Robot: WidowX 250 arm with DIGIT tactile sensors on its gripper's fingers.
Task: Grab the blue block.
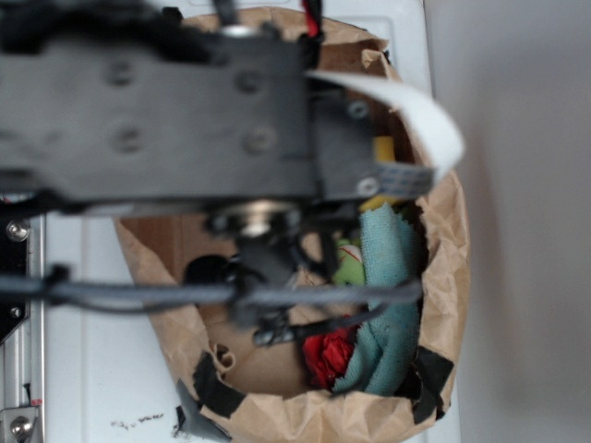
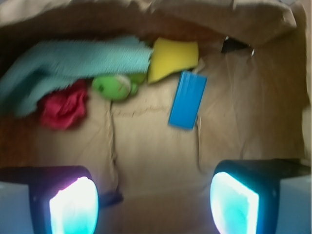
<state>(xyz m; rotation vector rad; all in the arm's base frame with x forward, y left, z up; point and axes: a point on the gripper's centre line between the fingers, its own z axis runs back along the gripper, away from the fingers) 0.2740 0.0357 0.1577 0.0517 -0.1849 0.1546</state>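
Lying flat on the brown paper floor of a paper bag [image 2: 253,87], the blue block [image 2: 187,100] is seen in the wrist view near the far wall, its long axis slightly tilted and its upper end just beside the lower right corner of a yellow sponge [image 2: 173,59]. To the left of the sponge a fuzzy teal cloth [image 2: 73,68] is draped along the back, with a green ball-like object [image 2: 113,87] tucked under its edge and a crumpled red cloth [image 2: 63,108] further left. The hand [image 2: 155,204] is spread wide: its two fingers [image 2: 73,207] are seen at the lower left and lower right corners of the wrist view, lit pale cyan, with bare paper between them. Nothing is held, and the block lies well apart from both fingers, ahead of the gap and a little towards the right finger. In the exterior view the blurred black arm [image 1: 157,111] is seen from above, covering much of the bag's opening, and the block is hidden by it; only the teal cloth, the red cloth, a patch of green and a corner of yellow are shown along the bag's right side. The bag rests on a white counter [image 1: 92,369], with black tape [image 1: 217,392] on its rim.
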